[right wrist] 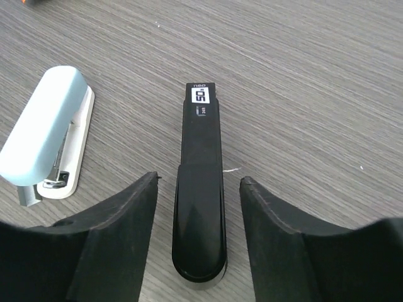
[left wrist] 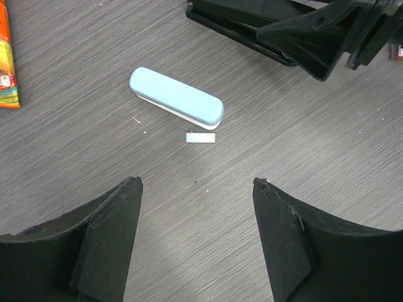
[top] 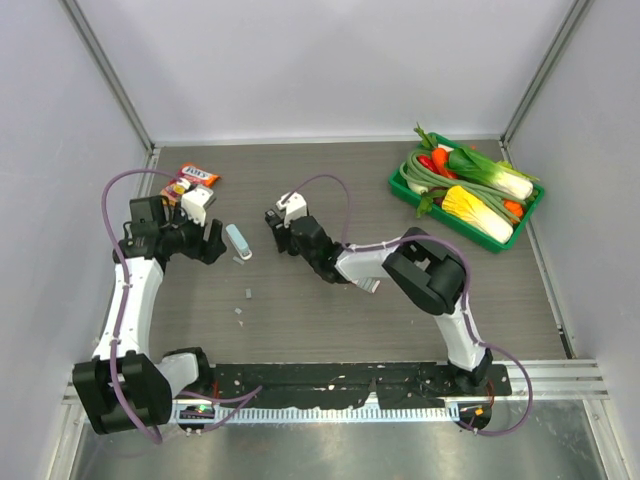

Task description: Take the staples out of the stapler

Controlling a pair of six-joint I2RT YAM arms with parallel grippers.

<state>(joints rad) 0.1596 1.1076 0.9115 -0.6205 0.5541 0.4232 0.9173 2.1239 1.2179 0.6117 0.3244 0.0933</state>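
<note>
- stapler (top: 238, 242): small pale blue oblong, rounded ends, white base, lying flat on the grey table (top: 400, 310) between the two grippers, nearer the left one
- left wrist and top views: short staple strip (left wrist: 201, 138) just beside its long side
- right wrist view: grey metal bit poking out of its near end, and a black stapler (right wrist: 200, 126) near it
- top view: long axis diagonal, far-left to near-right
- left gripper (left wrist: 196, 182) wide, empty, apart from the stapler
- right gripper (right wrist: 198, 178) wide, straddling the black stapler, gap on both sides
</note>
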